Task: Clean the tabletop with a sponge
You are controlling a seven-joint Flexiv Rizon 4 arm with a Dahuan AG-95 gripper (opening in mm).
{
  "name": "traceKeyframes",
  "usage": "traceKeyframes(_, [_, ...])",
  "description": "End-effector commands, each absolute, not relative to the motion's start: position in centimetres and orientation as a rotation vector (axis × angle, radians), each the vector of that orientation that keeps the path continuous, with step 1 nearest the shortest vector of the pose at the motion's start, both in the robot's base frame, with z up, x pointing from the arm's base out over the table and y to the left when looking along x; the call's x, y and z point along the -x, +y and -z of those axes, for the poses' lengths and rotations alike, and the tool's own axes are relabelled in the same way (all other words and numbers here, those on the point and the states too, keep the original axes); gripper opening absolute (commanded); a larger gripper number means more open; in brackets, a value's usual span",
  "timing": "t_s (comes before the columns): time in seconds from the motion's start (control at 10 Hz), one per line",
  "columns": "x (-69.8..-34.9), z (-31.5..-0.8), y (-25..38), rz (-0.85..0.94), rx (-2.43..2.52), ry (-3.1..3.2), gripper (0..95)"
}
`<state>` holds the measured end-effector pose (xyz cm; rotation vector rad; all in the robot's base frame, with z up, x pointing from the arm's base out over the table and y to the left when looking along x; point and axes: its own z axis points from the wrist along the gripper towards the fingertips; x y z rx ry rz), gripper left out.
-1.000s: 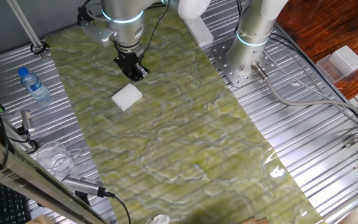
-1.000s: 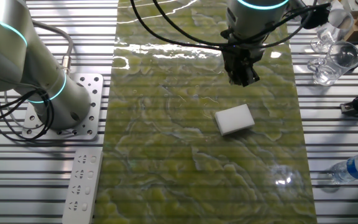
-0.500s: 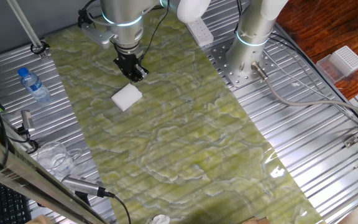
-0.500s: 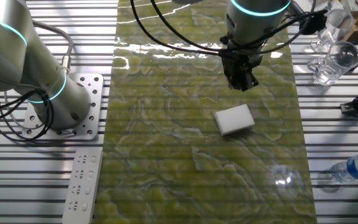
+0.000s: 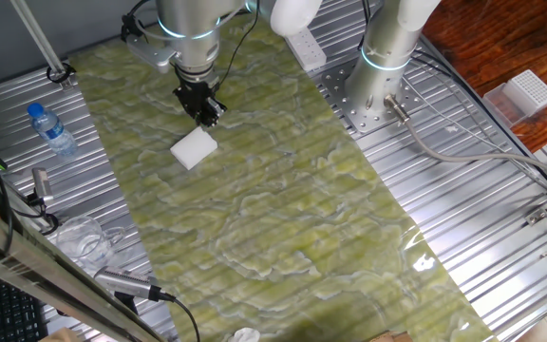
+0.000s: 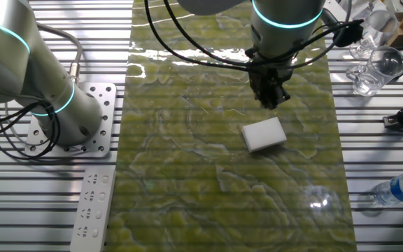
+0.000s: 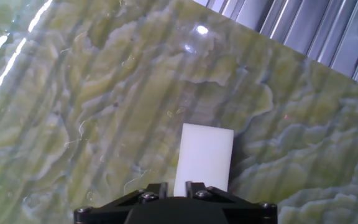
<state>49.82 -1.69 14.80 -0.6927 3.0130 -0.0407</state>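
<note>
The white sponge [image 5: 194, 148] [image 6: 264, 134] lies flat on the yellow-green veined tabletop [image 5: 283, 218] [image 6: 208, 182], free of any grip. My black gripper [image 5: 207, 112] [image 6: 272, 99] hangs well above the sheet, a short way beyond the sponge's far edge and apart from it. Its fingers stand close together with nothing between them. In the hand view the sponge [image 7: 205, 158] shows straight ahead, its near end hidden behind the gripper [image 7: 176, 186] at the bottom edge, with the tabletop [image 7: 104, 93] all round.
A second arm's base [image 5: 383, 57] [image 6: 54, 105] stands on the ribbed metal beside the sheet, with a power strip [image 6: 93, 203] near it. A water bottle [image 5: 52, 130] [image 6: 401, 189] and glassware [image 6: 376, 70] lie on the other side. A white ridged box [image 5: 525, 92] sits far right.
The gripper has shifted slightly over the sheet near the sponge. The sponge has not moved.
</note>
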Motion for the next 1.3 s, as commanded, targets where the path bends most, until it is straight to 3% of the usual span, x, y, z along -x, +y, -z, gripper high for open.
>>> traceKeyframes(0.1, [-49.8,-15.1,-1.7,0.059,0.717,3.018,19.0])
traceKeyframes(0.2, [-49.8,-15.1,-1.7,0.058,0.718,3.018,19.0])
traceKeyframes(0.3, [-49.8,-15.1,-1.6,0.060,0.722,3.014,0.0])
traceKeyframes(1.3, [-49.9,-14.1,-1.8,0.109,0.826,2.916,0.0])
